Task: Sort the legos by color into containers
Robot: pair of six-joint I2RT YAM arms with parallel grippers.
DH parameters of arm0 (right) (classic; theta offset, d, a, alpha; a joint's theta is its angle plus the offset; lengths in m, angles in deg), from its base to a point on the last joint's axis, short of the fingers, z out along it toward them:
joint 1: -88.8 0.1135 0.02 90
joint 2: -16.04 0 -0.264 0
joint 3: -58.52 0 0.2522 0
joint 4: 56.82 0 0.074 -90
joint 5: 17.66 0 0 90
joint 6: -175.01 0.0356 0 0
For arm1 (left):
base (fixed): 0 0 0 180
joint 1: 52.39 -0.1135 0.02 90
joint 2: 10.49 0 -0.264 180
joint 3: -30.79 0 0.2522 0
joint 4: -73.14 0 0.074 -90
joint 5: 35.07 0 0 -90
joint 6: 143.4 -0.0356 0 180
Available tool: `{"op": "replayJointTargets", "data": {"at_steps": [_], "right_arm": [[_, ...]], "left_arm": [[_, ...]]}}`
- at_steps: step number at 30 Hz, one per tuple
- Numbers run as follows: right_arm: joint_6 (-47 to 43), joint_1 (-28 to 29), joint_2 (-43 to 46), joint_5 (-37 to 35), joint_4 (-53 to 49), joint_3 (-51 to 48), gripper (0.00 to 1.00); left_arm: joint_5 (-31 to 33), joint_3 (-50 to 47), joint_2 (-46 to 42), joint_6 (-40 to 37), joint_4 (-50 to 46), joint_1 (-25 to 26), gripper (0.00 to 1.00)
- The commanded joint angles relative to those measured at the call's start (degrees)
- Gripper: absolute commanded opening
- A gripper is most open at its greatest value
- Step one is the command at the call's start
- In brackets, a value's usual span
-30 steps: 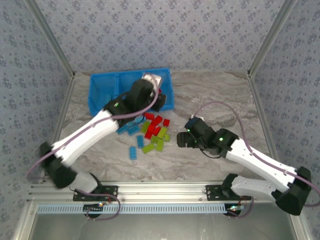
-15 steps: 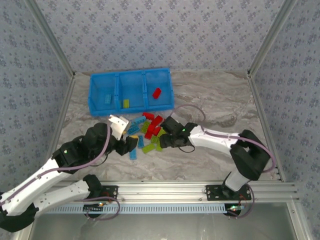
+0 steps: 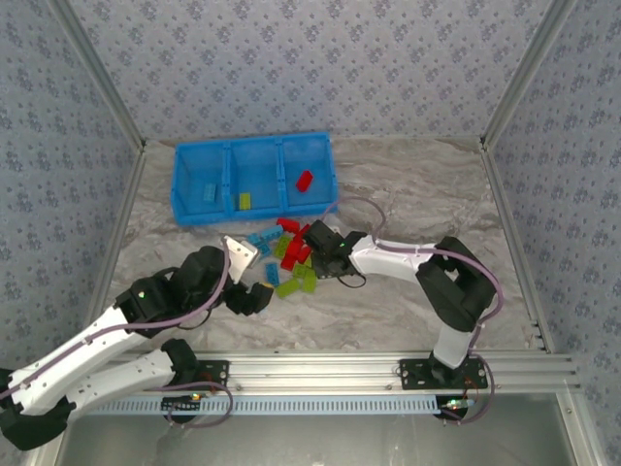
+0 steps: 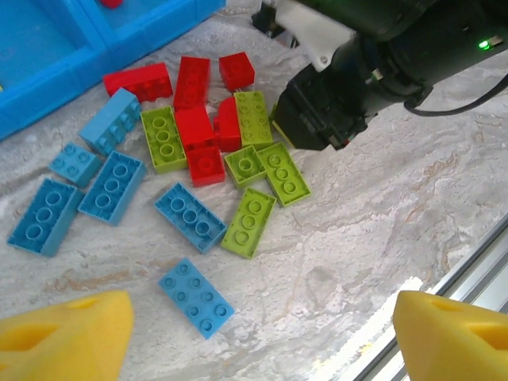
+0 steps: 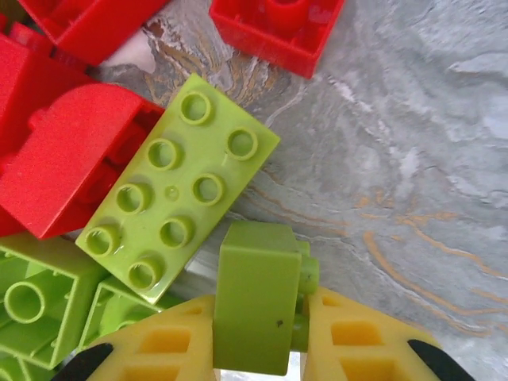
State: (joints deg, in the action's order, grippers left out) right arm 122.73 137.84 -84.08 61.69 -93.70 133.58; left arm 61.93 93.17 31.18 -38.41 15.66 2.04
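Right hand (image 5: 262, 349) clenched on a small lime brick (image 5: 255, 305), pinched between the yellow pads (image 5: 349, 341) and standing on edge. From above, that hand (image 3: 325, 254) sits at the right flank of the loose legos (image 3: 289, 260) on the table (image 3: 417, 194), just short of the tray (image 3: 254, 141).

Left hand (image 4: 258, 341) released, fingers (image 4: 63, 333) spread wide with nothing between them. It hovers over the near side of the same heap, a blue brick (image 4: 195, 297) just below it.

Tray compartments each hold one piece: blue at left (image 3: 209, 191), lime in the middle (image 3: 245, 201), red at right (image 3: 305, 181). The held brick looks bound for the middle.

Risks, as I judge them:
- Grip is narrow, with the brick on edge. A quick lift could let it pivot or slip out.
- A longer lime brick (image 5: 178, 186) lies just beside the held one, perhaps touching. It may be dragged or flicked and scatter the red ones next to it.
- Both hands work one small heap. If the left comes in while the right lifts out, they could knock together.
- Compartments sit side by side, so a drop off-centre lands in red or blue.
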Motion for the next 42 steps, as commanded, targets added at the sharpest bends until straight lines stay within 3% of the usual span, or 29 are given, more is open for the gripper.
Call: {"op": "replayJointTargets", "data": {"at_steps": [1,4,7,12,16,22,29,35,38,42], "right_arm": [[-0.1,1.2,8.5,-5.6,-3.3,0.4,0.20],[-4.9,4.2,15.3,-9.1,-2.5,2.1,0.19],[-10.5,5.1,15.8,-6.2,0.4,8.1,0.19],[-17.6,4.9,3.0,-5.0,0.1,24.6,0.20],[-21.6,3.0,-11.2,-5.5,-0.4,39.5,0.20],[-25.7,0.2,-31.0,-7.9,-3.8,61.4,0.20],[-29.7,-0.7,-48.0,-4.9,-11.0,84.0,0.30],[-30.3,-0.7,-47.1,-4.1,-13.2,86.2,0.40],[-30.4,-0.7,-44.0,-3.9,-15.5,85.7,0.46],[-29.8,-0.7,-37.5,-2.4,-20.9,84.3,0.45]], "left_arm": [[0.4,0.1,-1.5,-0.4,0.0,0.2,0.97],[2.1,1.1,-2.6,1.7,-0.5,0.2,0.99],[7.4,2.8,-3.7,5.5,-1.7,0.2,0.99],[21.3,4.6,-5.5,18.7,-5.6,0.1,0.99],[25.3,5.1,-5.6,26.6,-8.4,-0.8,0.99],[24.8,4.5,-6.0,30.0,-10.9,-1.9,0.99],[21.6,2.7,-4.9,31.6,-10.8,-4.1,0.99],[23.0,-0.8,-4.1,38.6,-9.7,-6.8,0.99],[19.6,-2.8,-2.2,39.4,-6.4,-9.6,0.99],[12.0,-6.1,2.0,39.3,1.1,-15.2,0.99]]}}
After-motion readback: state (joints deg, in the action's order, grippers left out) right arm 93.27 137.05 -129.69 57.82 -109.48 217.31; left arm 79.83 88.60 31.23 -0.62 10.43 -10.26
